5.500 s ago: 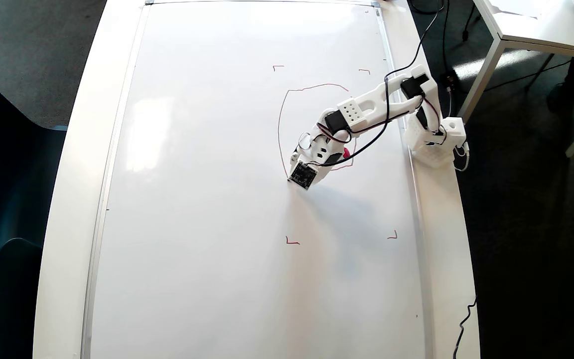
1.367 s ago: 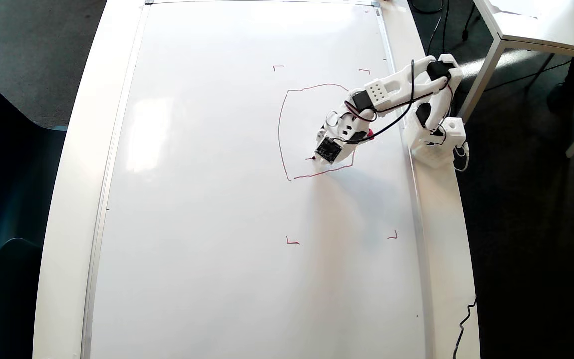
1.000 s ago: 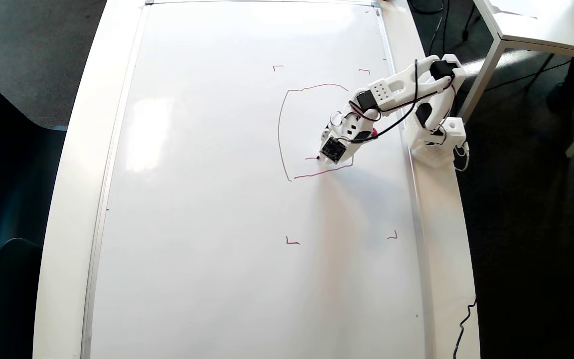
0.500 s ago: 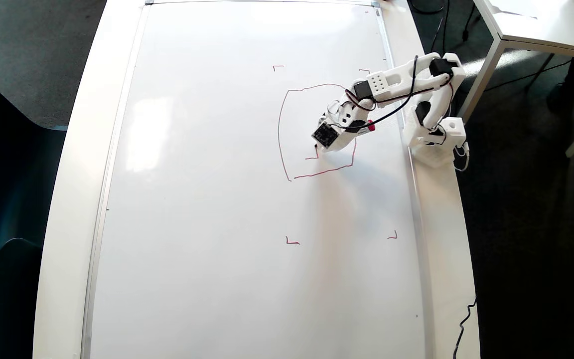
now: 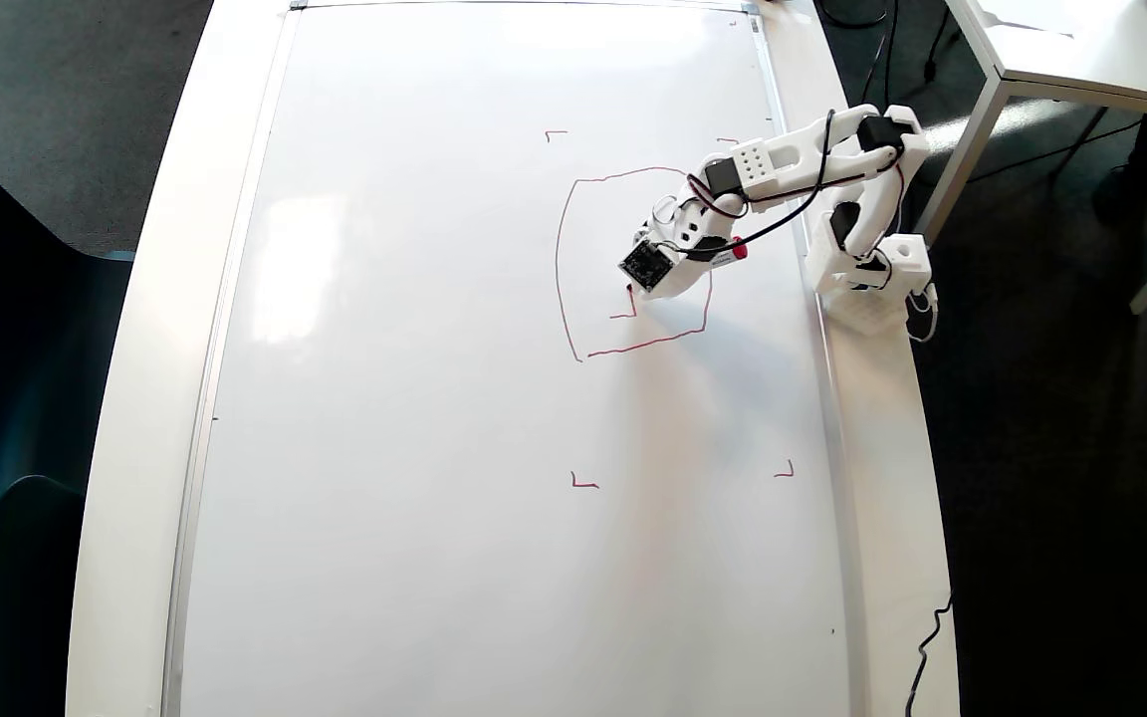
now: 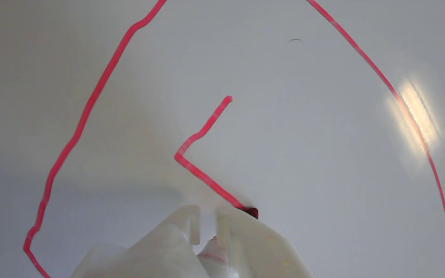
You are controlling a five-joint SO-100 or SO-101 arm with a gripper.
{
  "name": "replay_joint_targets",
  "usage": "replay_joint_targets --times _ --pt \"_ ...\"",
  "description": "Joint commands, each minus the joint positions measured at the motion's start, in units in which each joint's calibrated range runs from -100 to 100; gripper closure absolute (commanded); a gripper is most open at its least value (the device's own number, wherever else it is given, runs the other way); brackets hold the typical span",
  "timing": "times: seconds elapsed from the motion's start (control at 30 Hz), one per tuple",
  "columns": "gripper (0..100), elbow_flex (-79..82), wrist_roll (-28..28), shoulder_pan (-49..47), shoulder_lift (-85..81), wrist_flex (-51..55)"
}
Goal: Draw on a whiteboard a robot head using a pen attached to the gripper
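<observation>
The large glossy white rectangular whiteboard (image 5: 414,398) with a thin silver frame lies flat on the white table (image 5: 130,398). The small white robot arm (image 5: 867,249) stands at the board's right edge in the overhead view and reaches left over the board.

The white 3D-printed plastic gripper (image 5: 645,284) carries a small black square module on top. In the wrist view, the gripper (image 6: 207,224) enters from the bottom edge with its 2 fingers (image 6: 187,222) set close together around the slim white pen (image 6: 213,256) with red markings. The jaws are closed on the pen. In the overhead view, the pen's red rear end (image 5: 738,253) projects from the gripper toward the arm base.

The pen tip (image 6: 251,211) touches the board at the end of a red L-shaped stroke (image 6: 199,154). This stroke lies inside the red rounded-square outline of the robot head (image 5: 561,269), near its lower edge in the overhead view. The outline sits in the right half of the board.

4 small red corner marks (image 5: 583,484) surround the drawing area; the lower 2 lie well apart from the outline.
</observation>
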Motion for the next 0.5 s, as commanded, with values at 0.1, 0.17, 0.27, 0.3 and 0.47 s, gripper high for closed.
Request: replay_joint_targets --times 0.1,0.17,0.27,0.3,0.47 --pt "99 -2.7 1.97 -1.09 3.09 -4.97" --pt "99 -5.34 1.97 -1.24 5.11 -4.28" --pt "99 -8.6 1.97 -1.46 8.04 -4.28" --pt "99 -8.88 2.02 -1.9 8.29 -4.28" --pt "99 -8.88 1.97 -3.45 8.46 -4.28"
